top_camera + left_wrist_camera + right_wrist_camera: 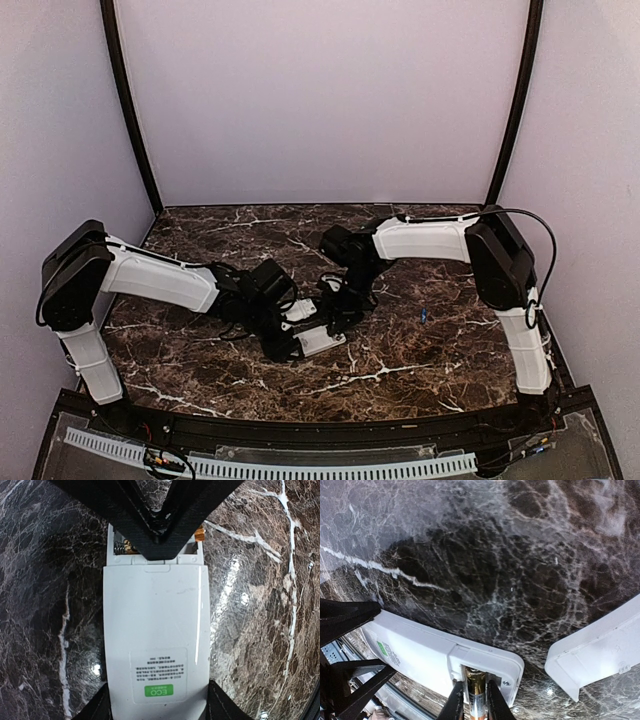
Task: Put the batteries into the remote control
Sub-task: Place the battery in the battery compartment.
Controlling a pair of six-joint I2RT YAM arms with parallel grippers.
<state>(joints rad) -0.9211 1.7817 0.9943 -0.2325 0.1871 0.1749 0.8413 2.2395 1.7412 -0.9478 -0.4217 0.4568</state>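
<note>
The white remote control (155,630) lies back up on the marble table, with a green ECO label near my left gripper (157,711). That gripper is shut on the remote's sides. The battery bay at the remote's far end is uncovered. My right gripper (475,702) is shut on a battery (476,690) that looks gold and silvery here. The battery's tip is inside the open bay of the remote (420,655). In the top view both grippers, left (283,345) and right (338,318), meet over the remote (320,341). A second, blue battery (424,315) lies on the table to the right.
The loose white cover piece (600,655) lies beside the remote's open end; it is hidden in the top view (300,310). The right gripper's black fingers (155,525) hide most of the bay in the left wrist view. Pale walls enclose the dark marble table (400,370).
</note>
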